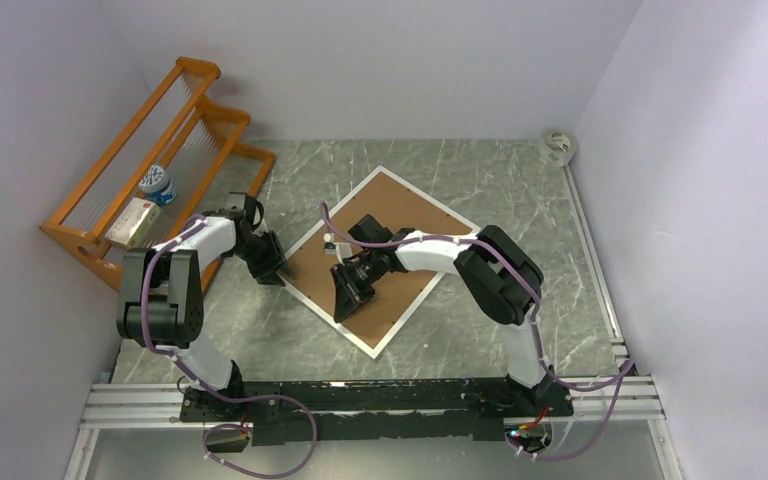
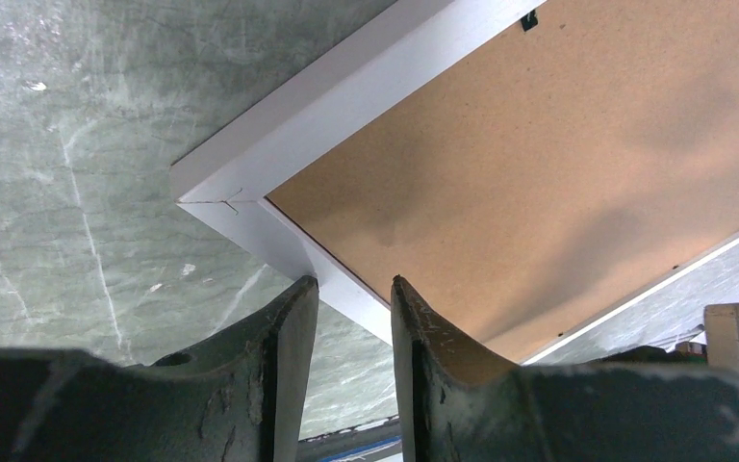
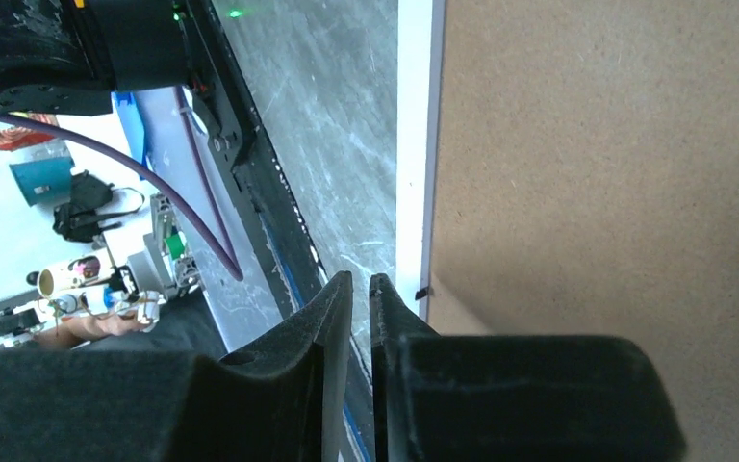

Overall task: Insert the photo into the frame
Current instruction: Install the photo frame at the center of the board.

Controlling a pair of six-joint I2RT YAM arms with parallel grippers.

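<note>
A: Where is the frame (image 1: 412, 198) sitting?

B: It is lying flat on the grey marbled table (image 1: 520, 200), roughly in the middle, with its brown back facing up. It is turned like a diamond, one corner pointing at the far wall, and the white rim is showing all round the brown board.

A: What is the left gripper (image 1: 268, 264) doing?

B: It is hovering at the frame's left corner. In the left wrist view its fingers (image 2: 289, 318) are standing partly apart, and the white rim beside that corner is running toward the gap between them. Nothing is clamped, and I cannot tell whether the tips are touching the rim.

A: And the right gripper (image 1: 344, 304)?

B: It is reaching over the near-left edge of the frame. Its fingers are nearly together, with only a thin slit showing, and nothing is sitting in that slit. The tips are pointing at the line where the white rim meets the table, just beside a small black clip (image 3: 423, 291) on the edge of the brown back.

A: Anything else around?

B: An orange wooden rack (image 1: 160, 140) is standing at the back left, well apart from the frame, carrying a small box (image 1: 132, 222) and a blue-capped jar (image 1: 158, 185). A roll of tape (image 1: 558, 146) is lying in the far right corner.
</note>
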